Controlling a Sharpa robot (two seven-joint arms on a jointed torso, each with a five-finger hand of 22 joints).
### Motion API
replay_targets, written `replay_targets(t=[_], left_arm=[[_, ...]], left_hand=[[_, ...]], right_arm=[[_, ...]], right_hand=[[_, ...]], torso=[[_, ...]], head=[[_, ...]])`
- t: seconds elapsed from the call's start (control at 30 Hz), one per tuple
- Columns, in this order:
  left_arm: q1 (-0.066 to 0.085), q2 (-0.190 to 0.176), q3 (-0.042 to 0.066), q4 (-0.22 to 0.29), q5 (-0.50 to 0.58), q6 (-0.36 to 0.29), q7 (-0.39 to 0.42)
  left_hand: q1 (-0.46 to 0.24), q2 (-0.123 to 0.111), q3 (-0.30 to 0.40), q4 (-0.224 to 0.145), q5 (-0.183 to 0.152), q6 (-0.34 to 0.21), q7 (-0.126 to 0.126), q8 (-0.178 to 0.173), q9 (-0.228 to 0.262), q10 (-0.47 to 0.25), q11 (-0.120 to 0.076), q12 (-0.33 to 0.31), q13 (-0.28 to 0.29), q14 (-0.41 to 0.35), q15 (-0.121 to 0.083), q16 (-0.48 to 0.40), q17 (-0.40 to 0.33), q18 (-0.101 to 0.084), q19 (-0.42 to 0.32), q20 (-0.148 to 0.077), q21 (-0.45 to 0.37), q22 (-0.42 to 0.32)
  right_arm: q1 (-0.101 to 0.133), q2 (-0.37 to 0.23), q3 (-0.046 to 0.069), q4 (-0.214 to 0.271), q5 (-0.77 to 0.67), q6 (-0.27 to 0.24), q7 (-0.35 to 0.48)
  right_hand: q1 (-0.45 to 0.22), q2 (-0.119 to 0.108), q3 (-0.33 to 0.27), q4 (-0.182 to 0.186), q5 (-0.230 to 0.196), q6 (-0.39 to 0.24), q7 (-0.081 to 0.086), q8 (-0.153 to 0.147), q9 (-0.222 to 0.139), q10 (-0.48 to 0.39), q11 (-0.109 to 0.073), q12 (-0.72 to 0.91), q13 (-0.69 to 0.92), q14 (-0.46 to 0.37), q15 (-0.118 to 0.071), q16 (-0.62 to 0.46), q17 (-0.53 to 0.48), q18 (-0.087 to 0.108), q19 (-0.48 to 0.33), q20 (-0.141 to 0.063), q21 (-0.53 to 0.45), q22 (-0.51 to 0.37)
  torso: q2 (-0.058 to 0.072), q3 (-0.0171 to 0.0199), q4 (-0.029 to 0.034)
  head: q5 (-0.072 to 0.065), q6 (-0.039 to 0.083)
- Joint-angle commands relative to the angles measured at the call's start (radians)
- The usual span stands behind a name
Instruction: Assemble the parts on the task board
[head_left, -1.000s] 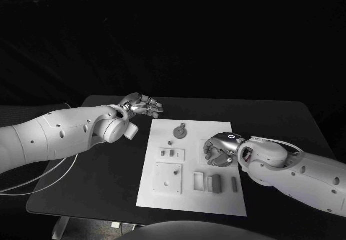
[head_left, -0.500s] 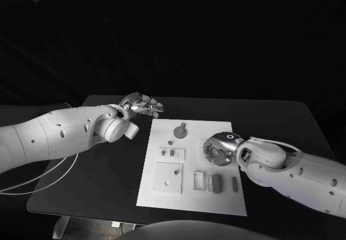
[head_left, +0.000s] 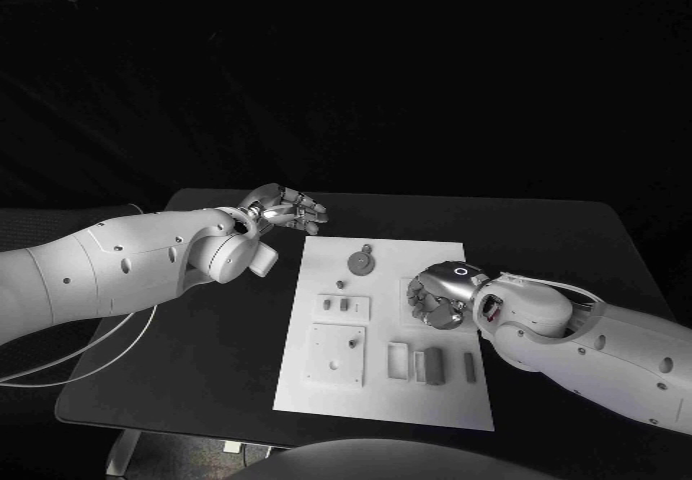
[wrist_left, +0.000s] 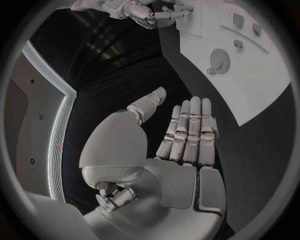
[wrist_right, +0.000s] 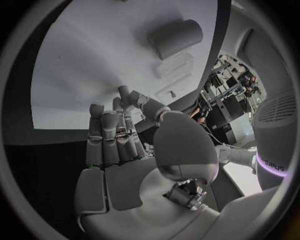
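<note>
The white task board (head_left: 387, 330) lies in the middle of the black table. On it are a round grey part (head_left: 359, 263), a small plate with pegs (head_left: 343, 308), a square plate (head_left: 338, 356) and three upright blocks (head_left: 431, 365) near the front. My right hand (head_left: 433, 298) hovers over the board's right middle, fingers bent down toward it. In the right wrist view its fingers (wrist_right: 112, 137) reach over the board (wrist_right: 87, 60) near a grey cylinder (wrist_right: 175, 37), with nothing seen in them. My left hand (head_left: 289, 210) is off the board's far left corner, fingers (wrist_left: 190, 127) straight and empty.
The black table (head_left: 548, 240) has bare room to the right of the board and on its left (head_left: 188, 350). A white cable (head_left: 87, 365) hangs under my left arm. The table's front edge runs close below the board.
My right hand has stayed about where it was over the board. My left hand has stayed still.
</note>
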Motion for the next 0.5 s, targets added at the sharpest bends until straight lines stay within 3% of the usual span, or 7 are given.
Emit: replay_targets(t=[0.03,0.33,0.5], left_arm=[[0.003,0.001,0.001,0.002,0.0,0.013,0.005],[0.003,0.001,0.001,0.002,-0.001,0.013,0.005],[0.003,0.002,0.001,0.002,-0.001,0.013,0.005]], left_hand=[[-0.007,-0.004,-0.005,0.002,-0.001,-0.003,0.0,0.003,-0.001,-0.005,0.002,0.0,-0.001,0.007,0.001,-0.006,0.001,0.005,0.008,0.0,-0.003,-0.001],[-0.007,-0.003,-0.005,0.002,-0.001,-0.003,0.0,0.003,-0.001,-0.005,0.002,0.0,-0.001,0.007,0.0,-0.006,0.002,0.005,0.008,0.0,-0.003,-0.002],[-0.007,-0.003,-0.005,0.003,-0.001,-0.003,0.0,0.003,-0.001,-0.005,0.002,0.0,-0.001,0.007,0.0,-0.006,0.002,0.005,0.008,0.0,-0.003,-0.002]], right_arm=[[-0.001,0.003,0.0,0.0,-0.026,-0.001,0.002],[-0.001,0.009,0.0,-0.002,-0.046,-0.032,0.003],[-0.001,0.009,0.0,0.003,-0.051,-0.042,0.001]], right_hand=[[0.001,0.014,0.006,0.0,0.001,0.012,-0.001,0.007,-0.001,0.014,-0.002,0.008,0.003,0.002,-0.009,0.002,-0.001,0.011,0.008,-0.002,0.007,0.018],[-0.006,0.055,0.012,0.0,0.001,0.059,-0.02,0.031,0.005,0.062,-0.025,0.037,0.025,0.022,-0.031,0.004,-0.004,0.011,0.025,-0.009,0.015,0.017],[-0.006,0.061,0.015,-0.001,0.002,0.073,-0.026,0.038,0.008,0.076,-0.032,0.044,0.032,0.034,-0.038,0.002,-0.006,0.011,0.034,-0.014,0.018,0.016]], torso=[[0.0,0.0004,-0.0004],[0.0,0.0006,0.0],[0.0,0.0003,0.0004]], head=[[0.0,-0.001],[0.0,-0.002],[0.0,-0.003]])
